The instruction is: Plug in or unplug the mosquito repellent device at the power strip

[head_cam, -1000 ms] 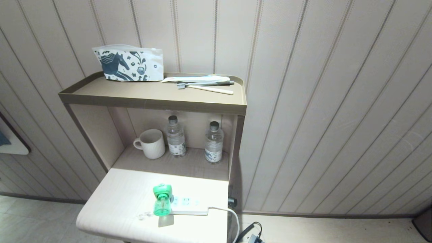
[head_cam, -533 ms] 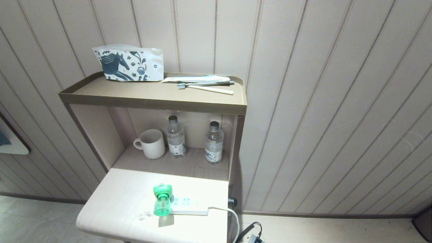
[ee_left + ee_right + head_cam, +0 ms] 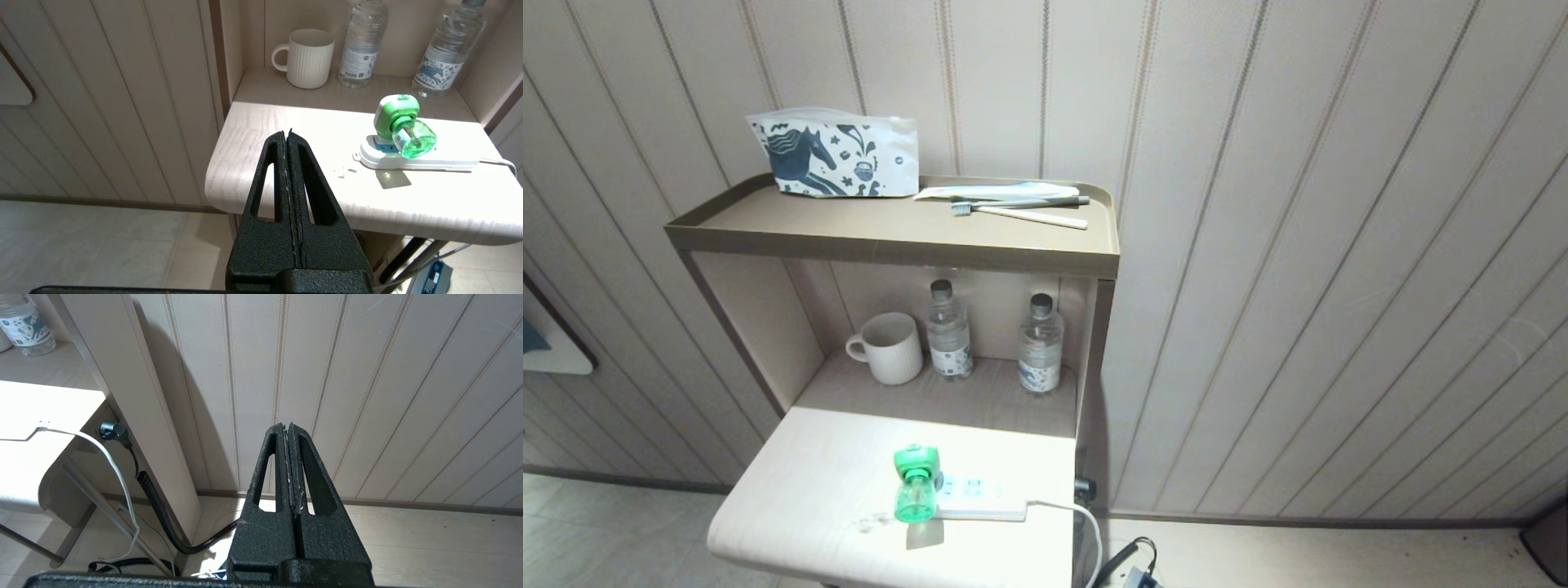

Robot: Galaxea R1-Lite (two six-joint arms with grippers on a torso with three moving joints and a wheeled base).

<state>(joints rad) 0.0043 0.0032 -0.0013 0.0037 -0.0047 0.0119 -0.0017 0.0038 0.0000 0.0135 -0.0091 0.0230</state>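
— Where is the mosquito repellent device now?

— Plugged into the end socket of the power strip, on the pale worktop near its front edge, bottle tipped toward me. The cable runs off the right side.

— And your hands?

— My left hand hangs off the worktop's corner, well apart from the device, fingers pressed together on nothing. My right hand is parked by the wall, also closed and empty.

— What could go wrong?

— If I pull the device, the light strip could lift or slide with it toward the edge. Squeezing the bottle rather than the head might crack it, I'd guess.

— Do the views differ?

— The head view shows neither hand, but it shows the upper shelf. My left wrist view shows the device's tilt; the right shows the wall plug.
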